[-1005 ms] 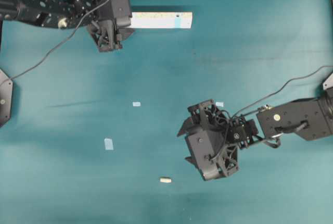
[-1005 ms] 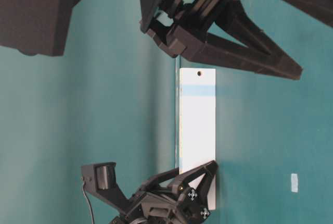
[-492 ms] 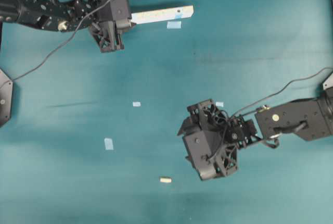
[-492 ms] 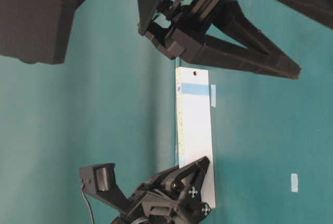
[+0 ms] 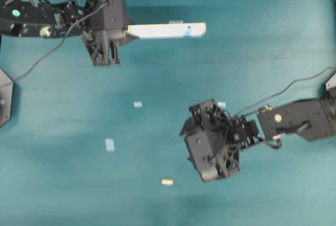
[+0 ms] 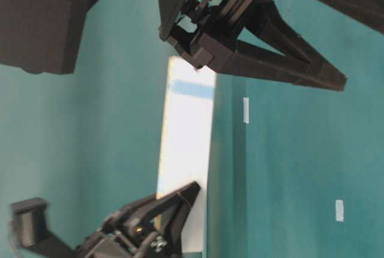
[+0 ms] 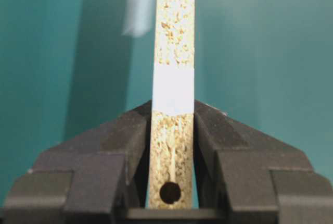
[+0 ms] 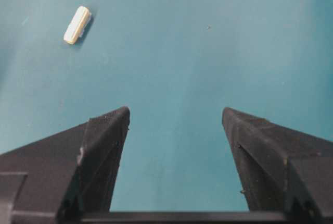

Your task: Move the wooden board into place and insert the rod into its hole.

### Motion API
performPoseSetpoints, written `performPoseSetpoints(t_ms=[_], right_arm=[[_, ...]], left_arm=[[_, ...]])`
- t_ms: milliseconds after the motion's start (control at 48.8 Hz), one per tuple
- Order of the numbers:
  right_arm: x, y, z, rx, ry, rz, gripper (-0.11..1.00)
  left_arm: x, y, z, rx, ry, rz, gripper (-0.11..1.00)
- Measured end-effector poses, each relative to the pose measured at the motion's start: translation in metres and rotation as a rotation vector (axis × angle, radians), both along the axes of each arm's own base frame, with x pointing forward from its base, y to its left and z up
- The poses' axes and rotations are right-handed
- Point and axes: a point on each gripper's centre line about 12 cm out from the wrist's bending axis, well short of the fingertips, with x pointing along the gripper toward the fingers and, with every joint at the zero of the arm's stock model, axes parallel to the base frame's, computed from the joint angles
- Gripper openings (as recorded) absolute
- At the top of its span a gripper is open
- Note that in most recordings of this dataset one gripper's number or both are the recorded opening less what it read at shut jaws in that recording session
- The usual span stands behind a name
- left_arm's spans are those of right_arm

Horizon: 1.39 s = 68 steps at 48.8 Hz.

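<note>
I am gripping the wooden board [image 7: 173, 146] by its edge faces between my left gripper [image 7: 171, 146] fingers, jaws narrowed onto it, and carrying it clear of the teal table [image 5: 262, 52]. In my left wrist view its speckled edge is facing the camera, a pale band is crossing it just above my fingertips, and the hole [image 7: 170, 192] is showing as a dark round spot low between my fingers; the board's far end is running out of the top of that picture. From overhead the board [image 5: 167, 30] is reaching out to the right from my left gripper [image 5: 128, 31], its gripped end hidden under the black housing. The table-level view is blurring the board [image 6: 186, 150], and my dark gripper parts are covering both its ends.

The rod [image 8: 77, 24] is lying loose on the table, well apart from the board, up and left in the wrist view of my right gripper [image 8: 176, 117], whose jaws are standing wide and holding nothing. Overhead, the rod [image 5: 167, 182] is sitting just left of that gripper [image 5: 197, 168], whose fingertips are hard to make out under its body.

Small pale-blue tape squares [image 5: 109, 144] are dotting the table.
</note>
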Motion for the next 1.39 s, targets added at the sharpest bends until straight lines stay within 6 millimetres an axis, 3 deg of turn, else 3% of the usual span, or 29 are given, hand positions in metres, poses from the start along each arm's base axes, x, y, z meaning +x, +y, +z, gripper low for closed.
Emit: performPoseSetpoints(t_ms=[246, 533, 964, 1395], right_arm=[[0.000, 0.000, 0.000, 0.001, 0.000, -0.001, 0.80], [0.000, 0.000, 0.000, 0.000, 0.001, 0.000, 0.80], [0.000, 0.000, 0.001, 0.001, -0.001, -0.001, 0.80], [0.000, 0.000, 0.000, 0.001, 0.000, -0.001, 0.80]], left_arm=[[0.019, -0.068, -0.005, -0.128, -0.078, -0.070, 0.21], [0.030, -0.107, -0.047, -0.253, -0.111, -0.064, 0.21], [0.034, -0.113, -0.084, -0.254, -0.085, -0.070, 0.21], [0.036, -0.113, -0.089, -0.253, -0.085, -0.069, 0.21]])
